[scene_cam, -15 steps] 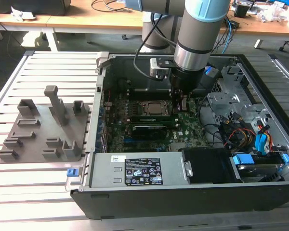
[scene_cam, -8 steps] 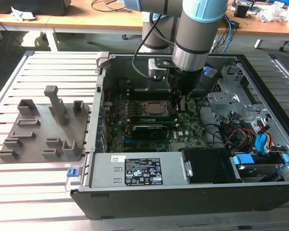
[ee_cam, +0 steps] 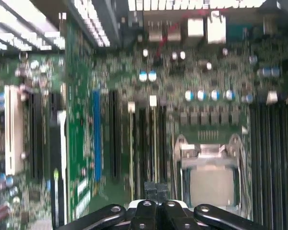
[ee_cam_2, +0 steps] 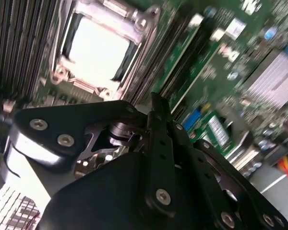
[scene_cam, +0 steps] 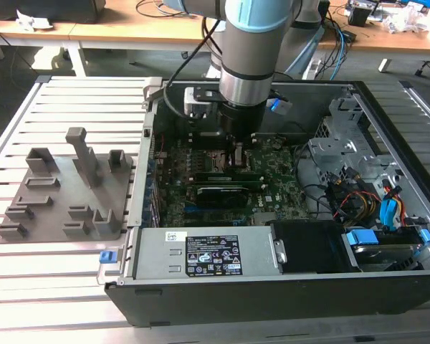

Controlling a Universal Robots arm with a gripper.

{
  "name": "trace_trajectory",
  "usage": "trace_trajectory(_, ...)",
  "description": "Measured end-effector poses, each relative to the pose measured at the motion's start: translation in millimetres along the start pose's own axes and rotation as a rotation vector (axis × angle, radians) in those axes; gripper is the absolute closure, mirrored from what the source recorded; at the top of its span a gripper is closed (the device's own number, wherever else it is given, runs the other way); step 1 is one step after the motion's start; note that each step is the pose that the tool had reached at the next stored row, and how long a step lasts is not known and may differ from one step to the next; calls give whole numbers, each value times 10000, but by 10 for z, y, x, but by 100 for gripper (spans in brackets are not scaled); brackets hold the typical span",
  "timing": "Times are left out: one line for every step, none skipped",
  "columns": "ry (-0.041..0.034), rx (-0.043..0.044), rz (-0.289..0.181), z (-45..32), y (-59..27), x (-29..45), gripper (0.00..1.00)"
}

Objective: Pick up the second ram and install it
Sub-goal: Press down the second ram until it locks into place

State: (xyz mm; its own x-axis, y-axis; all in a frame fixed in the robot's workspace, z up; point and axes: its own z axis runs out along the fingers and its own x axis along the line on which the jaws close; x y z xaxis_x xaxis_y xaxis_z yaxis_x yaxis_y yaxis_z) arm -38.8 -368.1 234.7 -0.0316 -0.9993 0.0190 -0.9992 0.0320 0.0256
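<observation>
My gripper [scene_cam: 236,152] reaches down into the open computer case, low over the green motherboard [scene_cam: 276,192] and next to the processor socket [scene_cam: 213,162]. Its black fingertips [ee_cam: 150,190] are pressed together, so the gripper [ee_cam: 156,190] is shut. A thin green ram stick [ee_cam_2: 180,57] stands in a slot beside the socket [ee_cam_2: 98,48], and the gripper [ee_cam_2: 156,103] sits at its near end. Whether the fingers touch the ram I cannot tell. Dark empty slots run along both sides of the socket [ee_cam: 211,184].
The grey fixture plate [scene_cam: 61,208] with upright blocks lies on the slatted table at the exterior view's left. Inside the case are a power supply [scene_cam: 204,254], a drive cage with coloured cables [scene_cam: 362,190] and a dark card [scene_cam: 216,193]. Case walls [scene_cam: 145,143] hem the arm in.
</observation>
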Motion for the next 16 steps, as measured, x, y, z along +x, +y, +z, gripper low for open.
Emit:
trace_trajectory(-1, 7, 2, 3, 56, 2, 89)
trace_trajectory(-1, 25, 2, 12, 176, 5, 89)
trace_trajectory(-1, 35, 0, 18, 258, 8, 89)
trace_trajectory(-5, 43, 1, 32, 333, 10, 89)
trace_trajectory(-11, 43, 1, 44, 366, 11, 89)
trace_trajectory(-22, 41, 1, 50, 370, 12, 89)
trace_trajectory(-33, 39, 1, 53, 371, 10, 89)
trace_trajectory(-40, 39, 0, 57, 370, 8, 89)
trace_trajectory(-45, 40, 1, 61, 371, 2, 89)
trace_trajectory(-52, 40, 2, 67, 371, -5, 89)
trace_trajectory(-51, 38, 1, 72, 371, -15, 89)
trace_trajectory(-56, 36, -1, 84, 371, -28, 89)
trace_trajectory(-76, 36, -1, 90, 371, -30, 89)
trace_trajectory(-126, 36, 0, 88, 371, -27, 89)
trace_trajectory(-175, 55, -1, 43, 370, -31, 89)
trace_trajectory(-152, 43, -2, -1, 371, -27, 89)
